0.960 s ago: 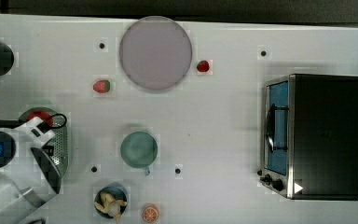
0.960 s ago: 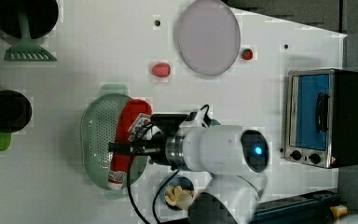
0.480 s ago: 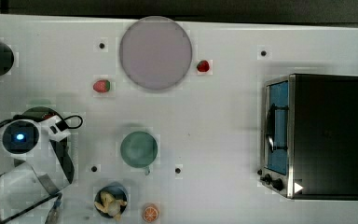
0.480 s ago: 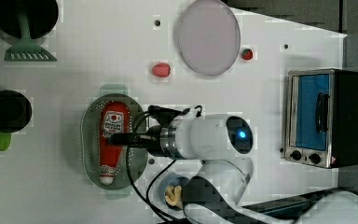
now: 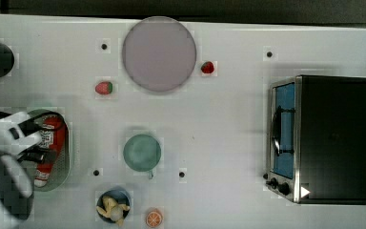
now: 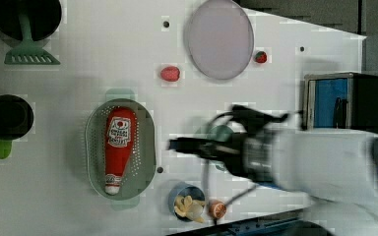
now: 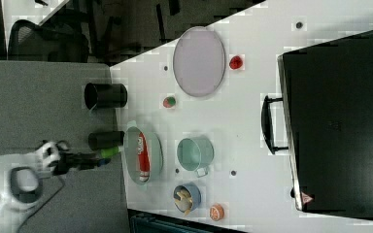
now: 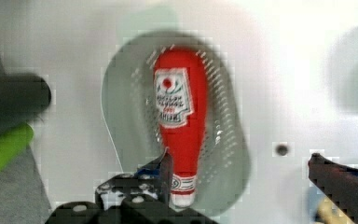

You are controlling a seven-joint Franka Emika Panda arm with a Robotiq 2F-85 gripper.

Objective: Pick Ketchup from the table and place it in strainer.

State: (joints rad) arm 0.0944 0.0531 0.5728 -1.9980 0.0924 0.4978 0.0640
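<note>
Lying flat, the red white-labelled ketchup (image 6: 118, 146) fills the strainer (image 6: 147, 147).

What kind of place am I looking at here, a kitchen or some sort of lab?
Most likely a robot lab staged as a play kitchen: a white table with small holes holds a toaster oven, toy strawberries and a ketchup bottle lying in a strainer, with an office chair beside it.
</note>
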